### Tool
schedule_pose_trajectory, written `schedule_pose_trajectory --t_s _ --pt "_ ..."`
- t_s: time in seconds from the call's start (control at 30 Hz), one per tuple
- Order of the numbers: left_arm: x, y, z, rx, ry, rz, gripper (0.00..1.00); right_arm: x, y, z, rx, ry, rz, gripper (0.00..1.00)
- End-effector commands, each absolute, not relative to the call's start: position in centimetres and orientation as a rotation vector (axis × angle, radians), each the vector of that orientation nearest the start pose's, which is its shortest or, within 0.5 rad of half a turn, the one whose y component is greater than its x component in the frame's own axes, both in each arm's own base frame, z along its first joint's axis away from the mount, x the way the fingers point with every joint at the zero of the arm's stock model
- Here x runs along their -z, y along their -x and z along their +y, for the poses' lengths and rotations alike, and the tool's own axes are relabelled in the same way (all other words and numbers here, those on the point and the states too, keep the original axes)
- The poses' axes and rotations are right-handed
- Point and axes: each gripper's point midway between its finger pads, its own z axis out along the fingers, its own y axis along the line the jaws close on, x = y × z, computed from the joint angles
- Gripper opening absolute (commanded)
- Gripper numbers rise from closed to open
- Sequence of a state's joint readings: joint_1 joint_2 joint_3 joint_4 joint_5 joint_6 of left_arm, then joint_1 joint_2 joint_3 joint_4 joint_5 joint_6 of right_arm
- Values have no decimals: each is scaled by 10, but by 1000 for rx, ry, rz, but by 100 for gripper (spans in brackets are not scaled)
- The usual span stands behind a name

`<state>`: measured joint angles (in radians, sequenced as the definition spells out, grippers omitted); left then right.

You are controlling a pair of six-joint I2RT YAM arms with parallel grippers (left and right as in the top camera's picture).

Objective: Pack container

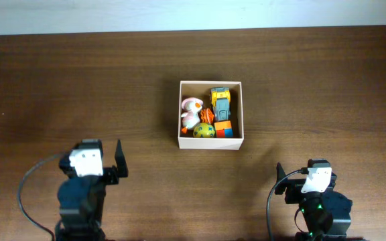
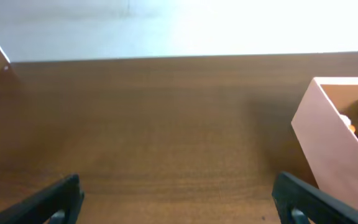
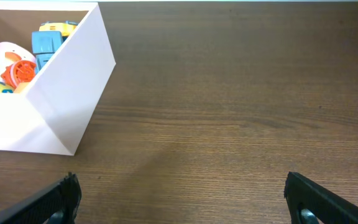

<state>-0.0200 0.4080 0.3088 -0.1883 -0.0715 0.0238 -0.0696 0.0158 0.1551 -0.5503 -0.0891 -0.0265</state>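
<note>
The container is a square white box with a tan inside, at the middle of the table. It holds a white and pink duck, a yellow and blue truck, an orange ball, a yellow-green ball and an orange and blue cube. My left gripper is open and empty at the near left, well short of the box. My right gripper is open and empty at the near right. The left wrist view shows the left gripper and the box wall. The right wrist view shows the right gripper and the box wall.
The brown wooden table spreads to both sides of the box. A pale wall runs along its far edge. No loose toys show on the tabletop.
</note>
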Motion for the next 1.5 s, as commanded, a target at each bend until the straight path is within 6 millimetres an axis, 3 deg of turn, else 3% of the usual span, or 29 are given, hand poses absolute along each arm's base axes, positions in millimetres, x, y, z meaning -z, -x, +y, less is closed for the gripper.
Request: schedule_pose_trajectory --t_s 0.0,0.4,0.57,1.47 --pt "-171 -255 2 -49 -24 1817 99 -113 -216 1 -35 18 1973 99" --pt "-141 -245 -7 -19 -57 1762 99 -113 -216 1 -35 18 1973 99" --pt "-151 -243 -7 -17 -54 1707 99 -113 -216 1 -35 18 1973 99" --pt "-152 -243 -7 -18 -54 1707 99 -113 -216 1 -35 18 1973 99"
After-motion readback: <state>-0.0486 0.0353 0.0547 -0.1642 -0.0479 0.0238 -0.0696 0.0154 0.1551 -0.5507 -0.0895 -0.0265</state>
